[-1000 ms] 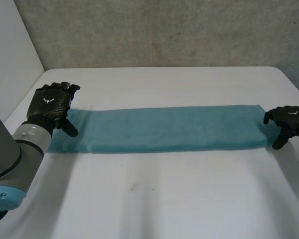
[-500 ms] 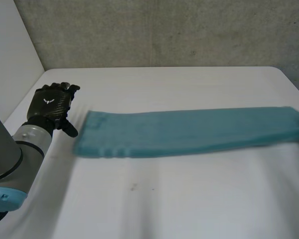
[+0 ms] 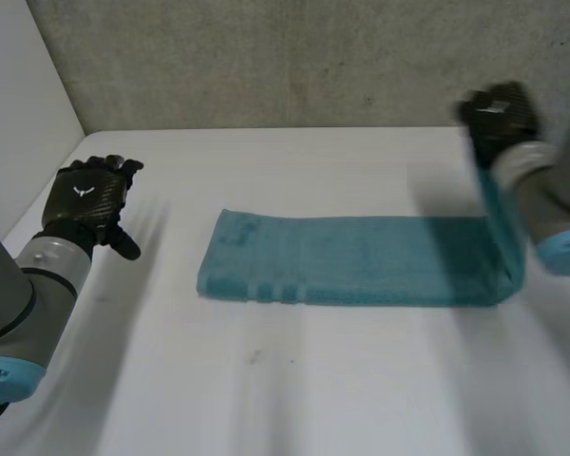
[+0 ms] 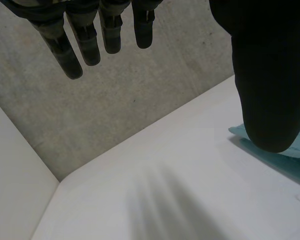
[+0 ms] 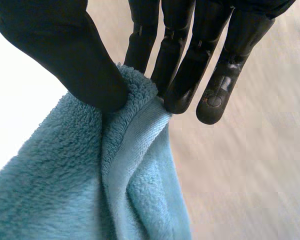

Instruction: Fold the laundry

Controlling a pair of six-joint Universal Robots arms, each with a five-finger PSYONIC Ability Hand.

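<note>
A teal towel (image 3: 351, 261) lies as a long strip across the middle of the white table (image 3: 294, 380). Its right end rises steeply off the table to my right hand (image 3: 499, 109), held high near the back wall. In the right wrist view the thumb (image 5: 65, 55) and fingers (image 5: 187, 75) pinch that end of the towel (image 5: 90, 190). My left hand (image 3: 87, 198) hovers over the table's left side, fingers straight and spread, apart from the towel's left end. The left wrist view has a corner of the towel (image 4: 295, 150) beside the thumb (image 4: 270, 75).
A grey concrete wall (image 3: 294, 57) runs behind the table. A white panel (image 3: 19, 104) stands along the table's left side. Bare table lies in front of the towel.
My right hand has shut on the towel's right end and lifted it up and back. The towel has slid to the right, away from my left hand, which stayed in place.
</note>
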